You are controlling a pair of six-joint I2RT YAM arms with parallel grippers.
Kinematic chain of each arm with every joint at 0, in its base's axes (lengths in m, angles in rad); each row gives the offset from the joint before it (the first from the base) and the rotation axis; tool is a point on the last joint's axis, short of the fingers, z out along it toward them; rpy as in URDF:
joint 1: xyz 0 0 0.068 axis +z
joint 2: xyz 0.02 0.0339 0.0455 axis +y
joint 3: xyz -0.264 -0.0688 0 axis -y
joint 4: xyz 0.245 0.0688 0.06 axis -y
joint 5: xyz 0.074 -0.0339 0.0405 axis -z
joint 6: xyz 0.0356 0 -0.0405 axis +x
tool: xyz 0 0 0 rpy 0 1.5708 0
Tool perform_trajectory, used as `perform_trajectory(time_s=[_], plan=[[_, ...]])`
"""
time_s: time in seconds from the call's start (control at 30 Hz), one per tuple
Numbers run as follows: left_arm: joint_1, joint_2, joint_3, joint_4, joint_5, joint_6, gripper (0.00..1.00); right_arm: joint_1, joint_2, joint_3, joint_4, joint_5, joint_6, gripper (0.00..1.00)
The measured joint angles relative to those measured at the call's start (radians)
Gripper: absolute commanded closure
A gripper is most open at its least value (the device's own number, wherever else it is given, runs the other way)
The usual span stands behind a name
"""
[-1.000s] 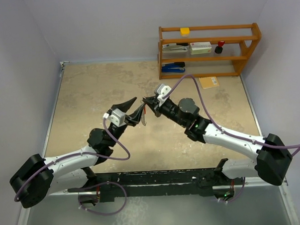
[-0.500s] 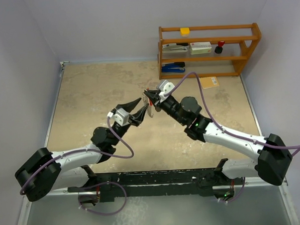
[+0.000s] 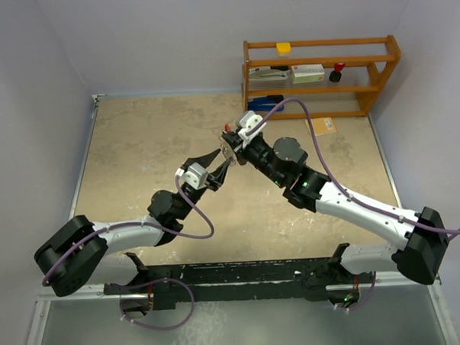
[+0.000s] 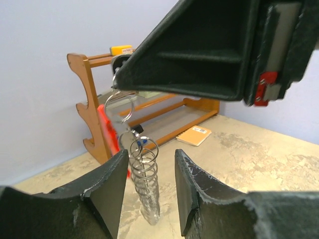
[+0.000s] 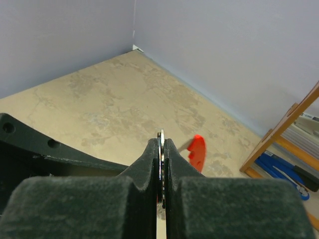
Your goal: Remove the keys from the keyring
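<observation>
My right gripper (image 3: 227,144) hangs above the middle of the table, shut on a thin flat metal piece (image 5: 160,144) seen edge-on, apparently the keys. Below it dangles the keyring: a red strip (image 4: 106,130) (image 5: 197,152) and a silvery chain of rings (image 4: 145,181). In the left wrist view, the chain hangs between the two fingers of my left gripper (image 4: 149,158), with a gap on each side. That gripper (image 3: 216,162) is open, just below and left of the right one. A small dark and blue bit (image 4: 136,132) of the stapler on the shelf shows behind the rings.
A wooden shelf (image 3: 377,55) with a blue stapler (image 3: 267,103) and small boxes stands at the back right. A tan notebook (image 3: 319,126) lies on the table in front of it. Lilac walls close in the table on three sides.
The right gripper has risen and the left one has sunk a little; the right one has shifted slightly toward the back, the left one slightly to the right. The left one has come in under the right one, around the hanging chain, and its jaws have narrowed a little.
</observation>
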Motion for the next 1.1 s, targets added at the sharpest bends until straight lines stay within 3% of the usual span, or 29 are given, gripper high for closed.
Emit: perform_trajectory(time_s=[0.37,1.1], plan=[[-0.001,0.076,0.000,0.109,-0.097,0.031,0.60,0.035,-0.043,0.030,-0.108,0.039,0.032,1.00],[-0.001,0.092,0.058,0.189,-0.088,0.094,0.59,0.070,-0.042,0.034,-0.141,0.044,0.029,1.00]])
